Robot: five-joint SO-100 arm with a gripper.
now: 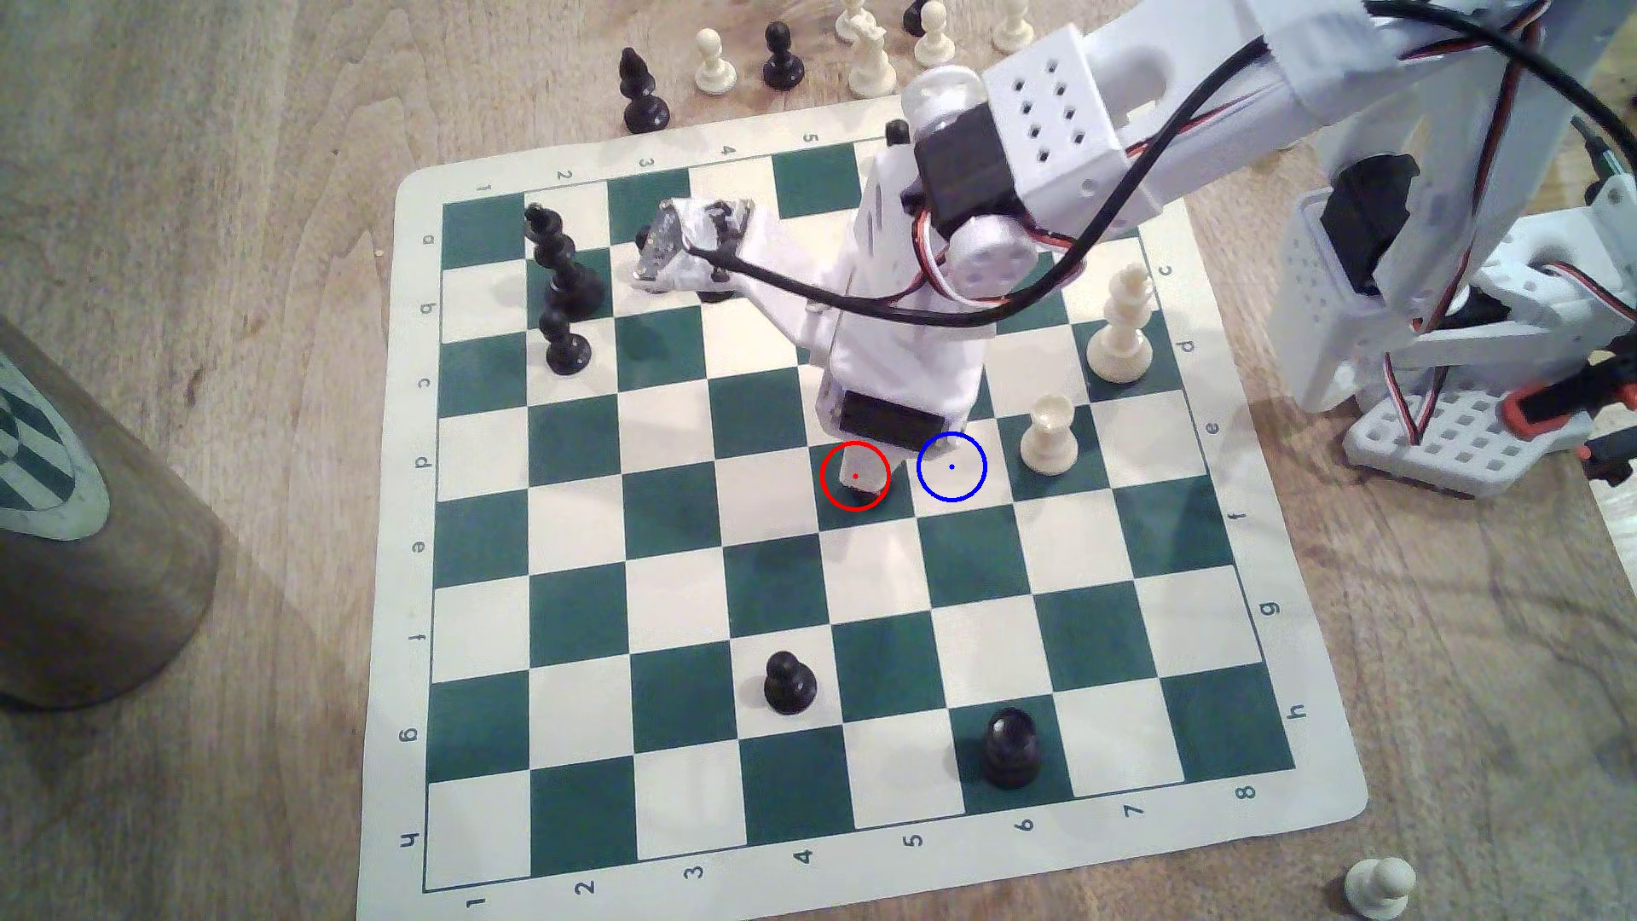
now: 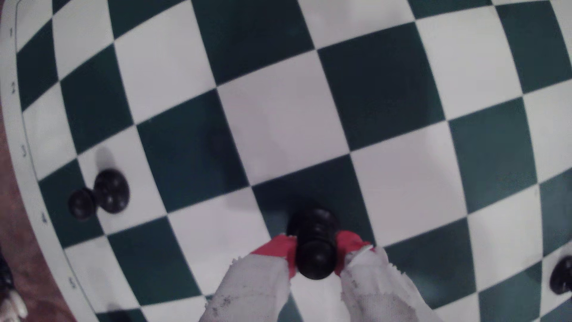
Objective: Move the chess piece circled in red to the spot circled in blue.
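With my end effector point(image 2: 315, 257) clamped on the black pawn point(image 2: 314, 244), I should lift straight, then set it squarely inside the blue-ringed cream square point(image 1: 951, 467) next door.

Pale wooden tabletop point(image 1: 221, 266), soft light.

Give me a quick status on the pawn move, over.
Gripper down on the red-ringed square, fingers shut on the black pawn. Blue-ringed square bare, next square toward the exterior view's right. White rook stands just beyond it.
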